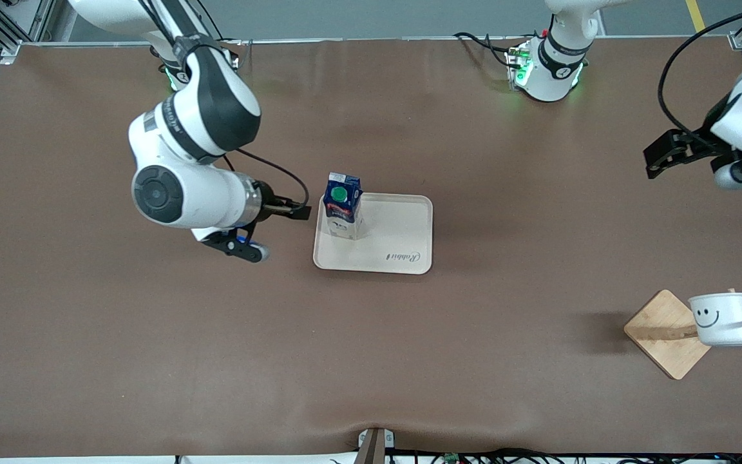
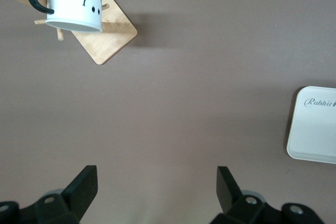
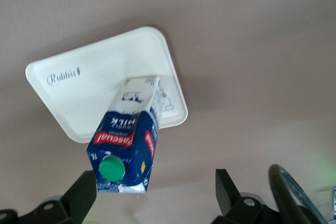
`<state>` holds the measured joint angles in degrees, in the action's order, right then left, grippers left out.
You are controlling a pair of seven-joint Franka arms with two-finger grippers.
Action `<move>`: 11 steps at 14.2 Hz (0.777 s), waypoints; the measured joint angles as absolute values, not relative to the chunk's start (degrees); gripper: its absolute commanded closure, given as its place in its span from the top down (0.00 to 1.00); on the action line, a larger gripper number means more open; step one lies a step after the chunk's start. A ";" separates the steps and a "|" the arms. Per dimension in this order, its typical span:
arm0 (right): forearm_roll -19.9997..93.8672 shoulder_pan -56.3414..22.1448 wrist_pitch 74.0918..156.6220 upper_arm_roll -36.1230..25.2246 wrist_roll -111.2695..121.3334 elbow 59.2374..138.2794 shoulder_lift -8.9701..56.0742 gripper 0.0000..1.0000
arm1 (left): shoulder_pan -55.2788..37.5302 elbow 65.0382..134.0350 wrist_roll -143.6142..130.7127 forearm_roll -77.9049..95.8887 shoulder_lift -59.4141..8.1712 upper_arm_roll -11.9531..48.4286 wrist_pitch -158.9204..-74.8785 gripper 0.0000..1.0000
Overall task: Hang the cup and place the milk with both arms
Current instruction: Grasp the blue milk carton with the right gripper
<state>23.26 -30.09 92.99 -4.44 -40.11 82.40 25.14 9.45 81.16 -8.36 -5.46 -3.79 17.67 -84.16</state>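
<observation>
With both the left gripper and right gripper spread empty, the light, crushable milk, best taken mid-body, is seen upright on the tray, and the rigid cup hung by its handle on the wooden rack.

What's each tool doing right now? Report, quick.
Left tool: open, empty, over bare table.
Right tool: open, empty, beside the milk on the tray.
</observation>
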 measured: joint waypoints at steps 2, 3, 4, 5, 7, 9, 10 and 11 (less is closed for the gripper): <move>23.12 -32.55 94.15 -4.44 -41.07 82.41 25.59 1.00 | 5.12 81.93 -5.93 -4.49 -3.13 11.84 -84.13 1.00; 22.36 -33.66 94.44 -4.44 -42.13 82.40 25.81 1.00 | 3.28 82.53 -5.62 -4.42 -2.81 9.93 -84.12 1.00; 20.70 -34.83 94.59 -4.45 -43.17 82.42 25.98 1.00 | 2.02 83.18 -5.62 -4.41 -2.45 8.89 -84.13 1.00; 19.01 -36.00 94.78 -4.45 -44.50 82.47 26.10 1.00 | 1.36 83.78 -5.62 -4.41 -2.00 8.56 -84.26 1.00; 17.75 -38.08 96.73 -4.43 -46.19 83.57 26.19 1.00 | 0.46 86.00 -5.63 -3.92 -0.33 8.00 -85.69 1.00; 17.67 -39.45 99.19 -4.44 -47.67 85.22 26.27 1.00 | -0.20 88.72 -5.63 -2.63 1.75 6.44 -87.47 1.00; 17.67 -39.89 100.34 -4.44 -48.23 85.66 26.31 1.00 | -0.22 89.67 -5.62 -2.38 2.58 5.89 -87.89 1.00; 17.68 -40.21 101.76 -4.44 -48.53 86.06 26.32 1.00 | -0.22 90.26 -5.62 -2.33 3.15 5.54 -88.12 1.00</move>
<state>17.68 -40.21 101.76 -4.44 -48.53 86.06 26.32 -0.22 90.26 -5.62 -2.33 3.15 5.54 -88.12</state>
